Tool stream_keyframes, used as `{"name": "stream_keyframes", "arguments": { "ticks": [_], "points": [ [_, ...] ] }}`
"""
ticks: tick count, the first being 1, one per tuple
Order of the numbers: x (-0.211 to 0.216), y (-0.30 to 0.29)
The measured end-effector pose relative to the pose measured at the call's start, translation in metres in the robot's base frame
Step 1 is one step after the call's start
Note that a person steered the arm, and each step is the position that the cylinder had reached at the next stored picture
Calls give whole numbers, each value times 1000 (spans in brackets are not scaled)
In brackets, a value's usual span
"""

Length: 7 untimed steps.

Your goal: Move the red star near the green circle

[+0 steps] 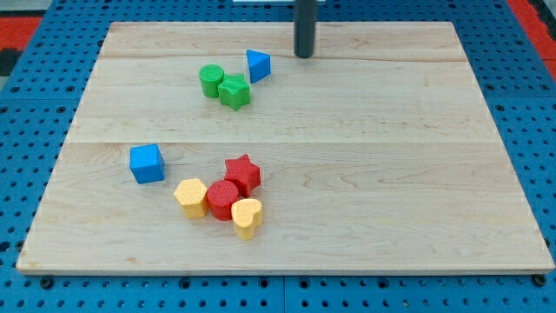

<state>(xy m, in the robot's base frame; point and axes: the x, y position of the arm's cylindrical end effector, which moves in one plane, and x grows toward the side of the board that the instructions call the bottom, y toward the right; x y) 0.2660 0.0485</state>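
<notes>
The red star (243, 172) lies in the lower middle of the wooden board (365, 148), touching a red circle (222, 199). The green circle (211, 80) stands in the upper left-middle, touching a green star-like block (234, 91). My tip (304, 55) is at the view's top, to the right of the blue triangle (258, 65), far above the red star and touching no block.
A blue cube (147, 163) sits at the left. A yellow hexagon-like block (191, 196) and a yellow heart (247, 216) flank the red circle. The board lies on a blue pegboard surface (35, 113).
</notes>
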Motion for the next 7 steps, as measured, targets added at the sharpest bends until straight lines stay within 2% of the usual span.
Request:
{"name": "stream_keyframes", "arguments": {
  "ticks": [2,3,4,5,6,7],
  "points": [
    [60,26],
    [65,42],
    [128,83],
    [203,82],
    [257,30],
    [262,-65]
  ]
}}
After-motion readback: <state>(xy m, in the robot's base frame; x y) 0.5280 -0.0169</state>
